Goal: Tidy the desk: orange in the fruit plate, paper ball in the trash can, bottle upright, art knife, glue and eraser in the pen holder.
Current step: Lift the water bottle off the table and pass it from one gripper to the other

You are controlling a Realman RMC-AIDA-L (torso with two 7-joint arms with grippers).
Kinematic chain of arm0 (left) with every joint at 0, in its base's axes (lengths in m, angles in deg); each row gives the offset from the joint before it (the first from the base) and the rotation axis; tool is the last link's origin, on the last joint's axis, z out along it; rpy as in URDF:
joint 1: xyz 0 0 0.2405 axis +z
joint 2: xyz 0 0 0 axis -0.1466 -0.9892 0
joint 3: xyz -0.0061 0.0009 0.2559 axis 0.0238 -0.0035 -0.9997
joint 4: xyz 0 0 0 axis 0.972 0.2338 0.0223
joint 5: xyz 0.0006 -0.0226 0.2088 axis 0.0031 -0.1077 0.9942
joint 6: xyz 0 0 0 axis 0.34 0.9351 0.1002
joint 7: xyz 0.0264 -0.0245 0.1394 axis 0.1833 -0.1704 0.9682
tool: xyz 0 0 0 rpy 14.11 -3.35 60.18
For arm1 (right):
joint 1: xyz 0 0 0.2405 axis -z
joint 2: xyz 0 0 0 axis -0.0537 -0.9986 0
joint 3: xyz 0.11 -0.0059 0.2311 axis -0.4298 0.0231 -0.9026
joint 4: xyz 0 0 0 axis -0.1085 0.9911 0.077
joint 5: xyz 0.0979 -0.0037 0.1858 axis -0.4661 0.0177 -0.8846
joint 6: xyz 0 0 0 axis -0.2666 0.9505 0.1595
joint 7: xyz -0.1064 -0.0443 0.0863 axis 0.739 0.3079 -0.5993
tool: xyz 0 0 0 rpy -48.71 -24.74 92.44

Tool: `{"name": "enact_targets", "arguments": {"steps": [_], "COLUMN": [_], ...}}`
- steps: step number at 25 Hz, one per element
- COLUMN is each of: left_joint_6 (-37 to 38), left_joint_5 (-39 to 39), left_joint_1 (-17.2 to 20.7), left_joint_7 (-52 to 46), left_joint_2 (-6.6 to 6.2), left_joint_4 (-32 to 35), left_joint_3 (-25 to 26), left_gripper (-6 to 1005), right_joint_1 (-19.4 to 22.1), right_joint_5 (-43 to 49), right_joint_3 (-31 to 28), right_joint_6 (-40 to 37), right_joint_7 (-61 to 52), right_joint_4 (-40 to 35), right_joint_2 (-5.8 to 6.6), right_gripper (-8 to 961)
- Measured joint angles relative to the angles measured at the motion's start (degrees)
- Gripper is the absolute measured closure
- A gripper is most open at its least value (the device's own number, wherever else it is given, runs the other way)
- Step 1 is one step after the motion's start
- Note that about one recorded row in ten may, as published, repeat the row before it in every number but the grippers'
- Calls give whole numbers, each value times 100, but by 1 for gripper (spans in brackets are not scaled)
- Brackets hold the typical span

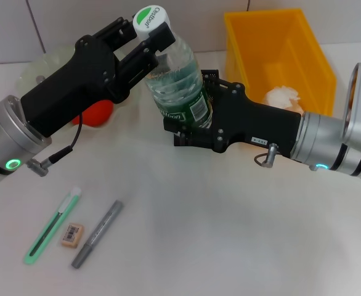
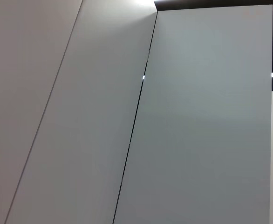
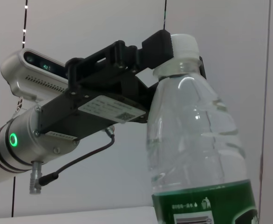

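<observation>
Head view: the bottle stands upright mid-desk, the right gripper open round its labelled body and the left gripper clamped at its cap. Knife, eraser and glue lie in front. Orange sits behind the left arm; paper ball in the yellow bin

Left wrist view: only wall panels

Right wrist view: the left gripper pinches the bottle at the neck

Bottle: clear, green label, white cap with green print. Both grippers black on silver arms with green ring lights. Far right bin: yellow, white paper ball inside. Orange: red-orange, on pale plate. Near left: green-white art knife, tan eraser, grey glue. Desk white.
</observation>
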Motion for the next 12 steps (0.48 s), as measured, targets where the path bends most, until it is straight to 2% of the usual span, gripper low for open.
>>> {"name": "enact_targets", "arguments": {"steps": [12], "left_joint_6": [7], "left_joint_5": [0], "left_joint_1": [2], "left_joint_7": [1], "left_joint_2": [0], "left_joint_4": [2], "left_joint_3": [-6], "left_gripper": [551], "right_joint_1": [110], "right_joint_5": [-2], "right_joint_3": [129], "right_joint_6": [-42], "right_joint_7": [-4], "right_joint_4": [-5], "right_joint_2": [1], "right_gripper": [188]}}
